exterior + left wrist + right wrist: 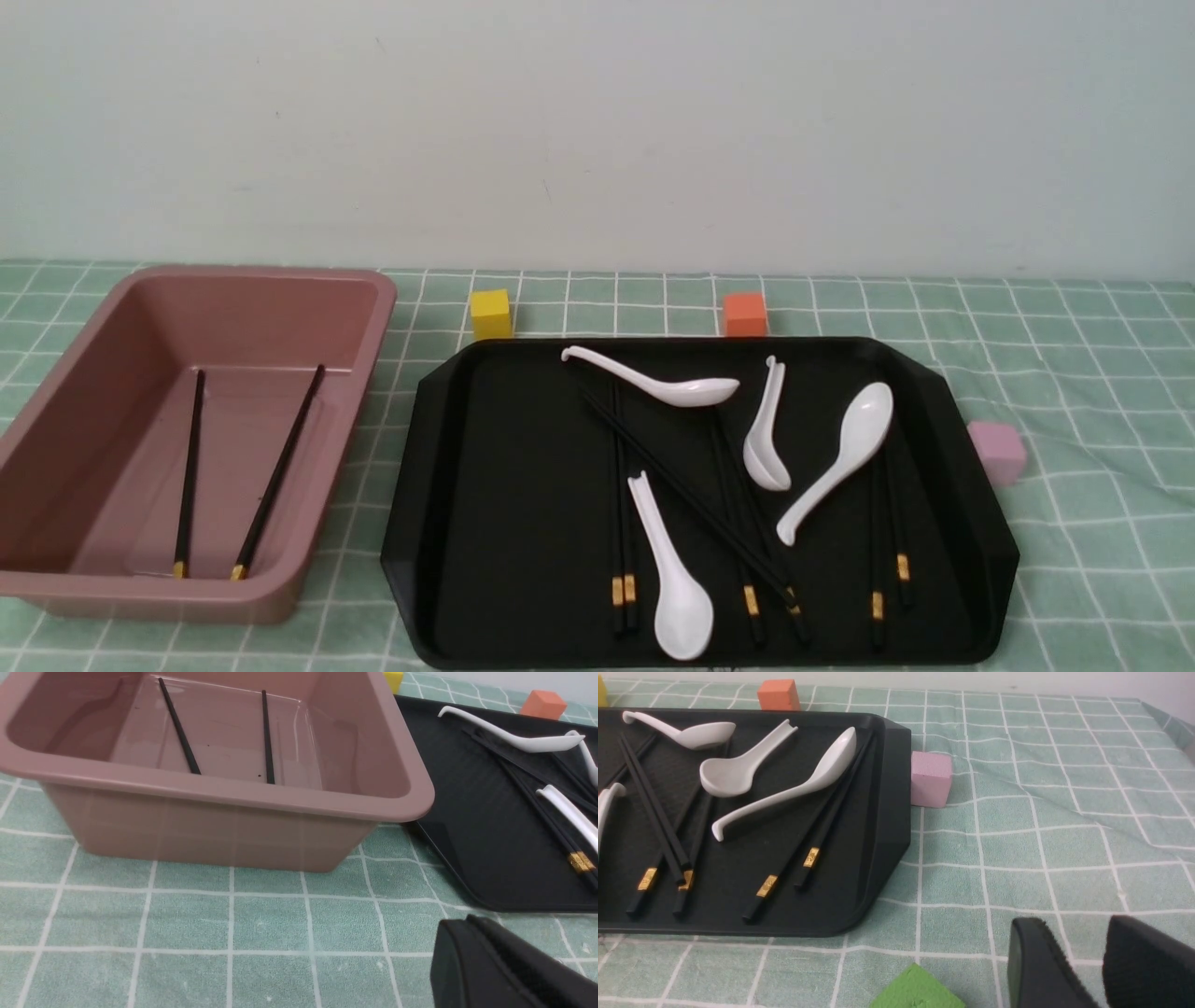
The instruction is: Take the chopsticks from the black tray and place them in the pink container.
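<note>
The pink container point(252, 273) stands at the left with two chopsticks point(280, 467) lying apart on its floor. To its right is the black tray point(504, 485), where several more chopsticks point(619, 485) lie among white spoons, some partly under them. Neither arm shows in the front view. In the left wrist view my left gripper point(467, 926) is shut and empty, low over the cloth near the corners of the container point(233, 791) and the tray point(467, 826). My right gripper point(1073, 926) is open and empty over the cloth, off the tray's point(887, 812) right end.
Several white soup spoons point(672, 387) lie in the tray. A yellow cube point(491, 313) and an orange cube point(744, 314) sit behind it, and a pale pink cube point(995, 452) at its right end. A green block point(917, 989) lies near my right gripper.
</note>
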Tool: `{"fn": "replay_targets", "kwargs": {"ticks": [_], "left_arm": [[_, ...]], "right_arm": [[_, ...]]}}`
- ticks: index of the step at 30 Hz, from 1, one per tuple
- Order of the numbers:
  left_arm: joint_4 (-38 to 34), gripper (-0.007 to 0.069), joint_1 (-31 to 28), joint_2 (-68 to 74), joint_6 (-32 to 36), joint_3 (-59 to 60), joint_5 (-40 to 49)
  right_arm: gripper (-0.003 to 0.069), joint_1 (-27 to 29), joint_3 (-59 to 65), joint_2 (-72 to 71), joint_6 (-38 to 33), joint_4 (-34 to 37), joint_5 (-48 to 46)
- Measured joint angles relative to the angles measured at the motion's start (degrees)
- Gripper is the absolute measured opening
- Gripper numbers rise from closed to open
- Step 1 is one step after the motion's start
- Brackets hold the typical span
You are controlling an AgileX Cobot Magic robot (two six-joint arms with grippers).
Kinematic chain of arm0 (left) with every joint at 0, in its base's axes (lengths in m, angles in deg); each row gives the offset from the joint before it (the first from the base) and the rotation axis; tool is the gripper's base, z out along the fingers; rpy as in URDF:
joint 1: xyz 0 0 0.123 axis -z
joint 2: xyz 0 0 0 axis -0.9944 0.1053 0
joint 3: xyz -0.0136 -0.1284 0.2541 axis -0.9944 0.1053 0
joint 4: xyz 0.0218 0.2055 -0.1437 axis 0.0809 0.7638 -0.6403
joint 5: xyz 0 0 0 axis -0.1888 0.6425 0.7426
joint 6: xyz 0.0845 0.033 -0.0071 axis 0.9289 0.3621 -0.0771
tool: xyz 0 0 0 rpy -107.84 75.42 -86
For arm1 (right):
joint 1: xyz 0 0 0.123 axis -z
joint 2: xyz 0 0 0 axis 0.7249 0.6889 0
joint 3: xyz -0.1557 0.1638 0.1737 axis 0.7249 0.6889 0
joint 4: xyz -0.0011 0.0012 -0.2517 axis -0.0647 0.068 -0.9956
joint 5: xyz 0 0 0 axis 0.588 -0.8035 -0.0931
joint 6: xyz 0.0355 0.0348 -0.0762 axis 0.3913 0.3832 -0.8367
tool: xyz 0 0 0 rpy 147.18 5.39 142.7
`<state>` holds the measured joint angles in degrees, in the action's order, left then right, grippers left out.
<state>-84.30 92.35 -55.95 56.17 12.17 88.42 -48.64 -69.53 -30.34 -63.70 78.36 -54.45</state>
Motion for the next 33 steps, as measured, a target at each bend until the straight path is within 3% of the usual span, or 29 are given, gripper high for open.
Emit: {"fn": "replay_targets", "kwargs": {"ticks": [33], "left_arm": [[0.0,0.0016,-2.22,0.0,0.0,0.0,-0.02]], "right_arm": [[0.024,0.0,0.0,0.0,0.0,0.0,0.0]]}}
